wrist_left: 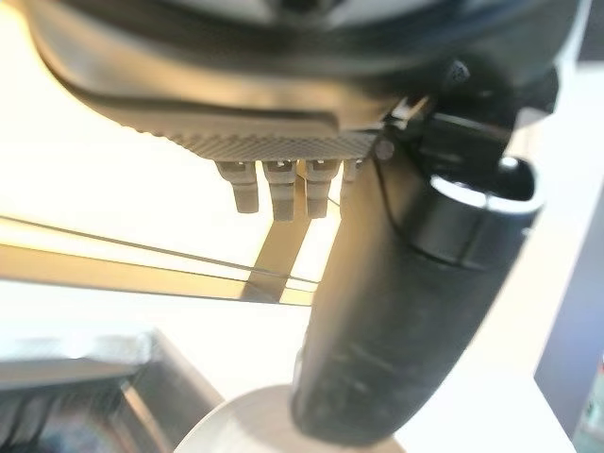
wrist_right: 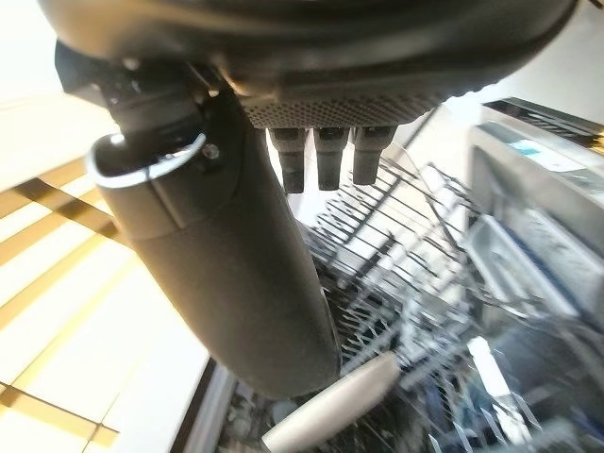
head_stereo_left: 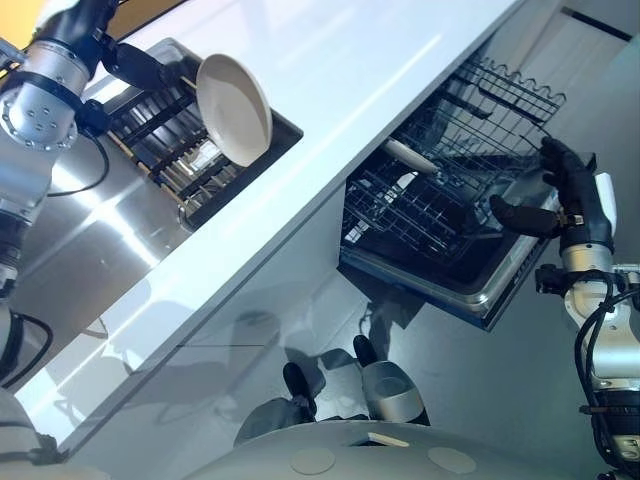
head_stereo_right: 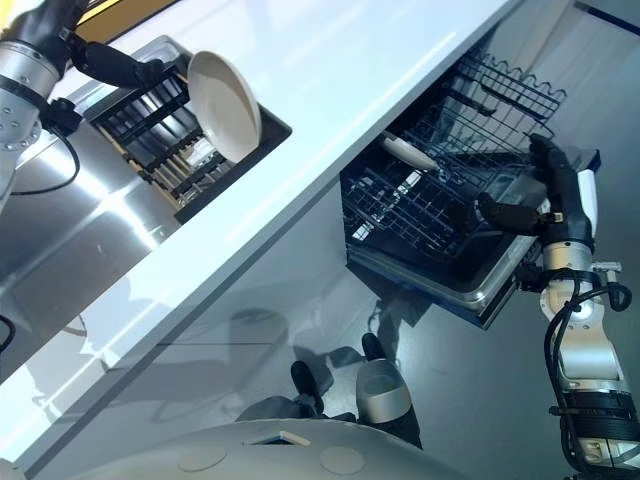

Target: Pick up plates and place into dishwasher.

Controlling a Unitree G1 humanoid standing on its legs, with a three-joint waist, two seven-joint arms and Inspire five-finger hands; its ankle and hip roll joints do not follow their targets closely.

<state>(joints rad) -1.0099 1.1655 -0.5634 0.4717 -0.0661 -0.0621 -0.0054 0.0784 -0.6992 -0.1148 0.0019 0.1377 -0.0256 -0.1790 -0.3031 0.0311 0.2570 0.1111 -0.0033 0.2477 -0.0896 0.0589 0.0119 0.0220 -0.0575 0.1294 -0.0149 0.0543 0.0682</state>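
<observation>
The plate [head_stereo_left: 233,108] was recorded standing on edge in the dish rack [head_stereo_left: 165,150], its rim close to the nearer left robot hand [head_stereo_left: 138,63] (not gripped), while the right robot hand [head_stereo_left: 572,192] was held open and empty beside the dishwasher rack [head_stereo_left: 420,215], beyond the worktop [head_stereo_left: 330,80].

The right hand [wrist_right: 236,264], fingers [wrist_right: 326,156] straight, hangs over the dishwasher rack [wrist_right: 415,236] with a plate [wrist_right: 330,411] in it.

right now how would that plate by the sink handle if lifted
Probably stiff, brittle: the plate looks glazed ceramic. Its glossy rim by the left hand may slip. Standing on edge at the rack, it could tip or roll.
</observation>
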